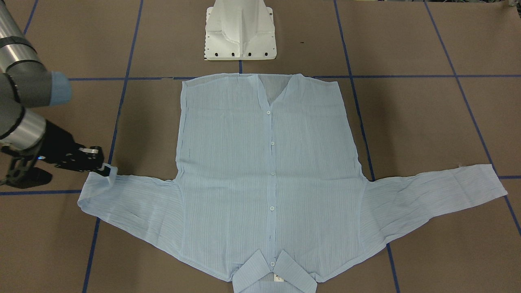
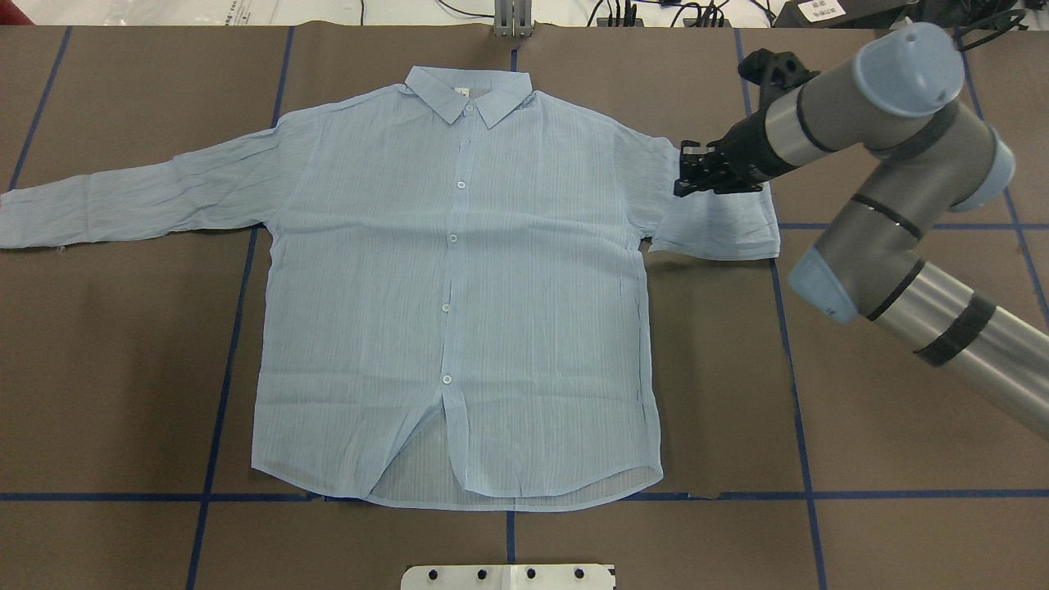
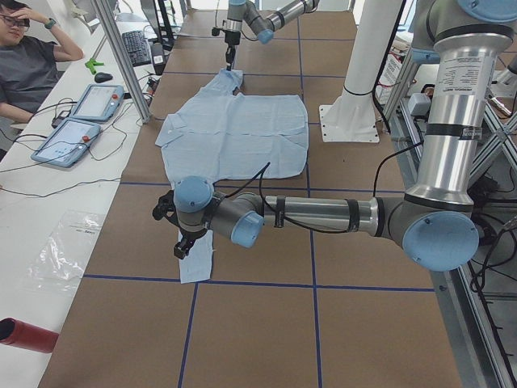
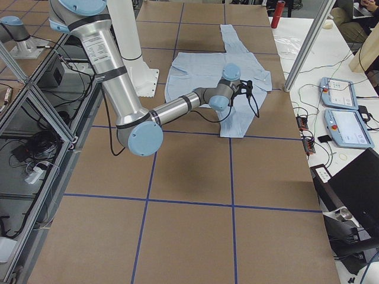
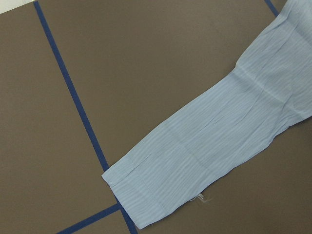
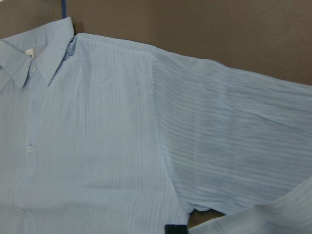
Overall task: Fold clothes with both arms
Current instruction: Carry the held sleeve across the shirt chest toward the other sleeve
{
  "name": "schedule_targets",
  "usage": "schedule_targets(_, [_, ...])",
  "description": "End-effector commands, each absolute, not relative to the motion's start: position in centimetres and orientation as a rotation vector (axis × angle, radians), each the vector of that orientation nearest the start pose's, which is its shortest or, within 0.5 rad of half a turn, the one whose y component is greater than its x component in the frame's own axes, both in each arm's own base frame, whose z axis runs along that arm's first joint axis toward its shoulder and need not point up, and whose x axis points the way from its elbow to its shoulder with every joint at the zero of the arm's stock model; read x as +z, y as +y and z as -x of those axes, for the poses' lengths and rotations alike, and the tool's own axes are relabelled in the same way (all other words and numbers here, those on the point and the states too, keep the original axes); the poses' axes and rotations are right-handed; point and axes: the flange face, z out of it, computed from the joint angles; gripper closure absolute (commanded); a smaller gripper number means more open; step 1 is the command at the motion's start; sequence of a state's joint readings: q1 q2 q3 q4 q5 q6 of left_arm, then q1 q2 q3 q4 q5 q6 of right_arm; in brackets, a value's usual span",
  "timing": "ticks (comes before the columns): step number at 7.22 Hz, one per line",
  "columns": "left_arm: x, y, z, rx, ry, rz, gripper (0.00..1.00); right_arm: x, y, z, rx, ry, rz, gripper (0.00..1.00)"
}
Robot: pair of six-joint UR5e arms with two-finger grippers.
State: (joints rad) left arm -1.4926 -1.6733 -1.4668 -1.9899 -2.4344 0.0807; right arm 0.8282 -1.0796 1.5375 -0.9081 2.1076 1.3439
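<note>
I am seeing the table point(image 2: 860, 442) carrying the shirt point(image 2: 459, 311) spread flat at centre, buttons up, collar on the far side. The right sleeve is lying doubled back toward the body (its end raised at the gripper). The right gripper point(image 2: 687, 187) is pinching that sleeve end. The left gripper point(image 3: 185, 242) is hanging over the left cuff; I cannot tell its jaw state.

Right arm point(image 2: 942, 307) silver-grey tubes; light blue caps; black pincer point(image 2: 680, 187) (black bands)
</note>
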Motion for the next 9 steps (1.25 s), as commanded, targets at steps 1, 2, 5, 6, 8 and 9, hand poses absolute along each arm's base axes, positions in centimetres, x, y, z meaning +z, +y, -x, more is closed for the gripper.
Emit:
schedule_targets(1, [61.5,-56.1,1.4,0.321,0.854,-0.375,0.0,23.1,-52.9,47.2,0.316,-1.174,-0.192,1.0])
schedule_targets(2, [61.6,-56.1,1.5,0.317,0.854,-0.372,0.0,18.5,-53.4,48.5,0.334,-1.144,-0.197,1.0])
schedule_targets(5, [62.6,-56.3,1.4,0.313,0.854,-0.363,0.0,8.5,-57.0,54.8,0.36,-1.136,-0.288,1.0])
schedule_targets(6, [63.4,-56.3,1.4,0.312,0.855,-0.357,0.0,5.3,-58.3,58.4,0.368,-1.107,-0.296,1.0])
schedule_targets(8, [65.1,-56.5,1.4,0.316,0.853,-0.369,0.0,4.4,-59.0,62.0,0.374,-1.073,-0.334,1.0])
schedule_targets(9, [65.1,-56.8,1.3,0.317,0.851,-0.372,0.0,4.7,-60.0,63.5,0.373,-1.057,-0.34,1.0])
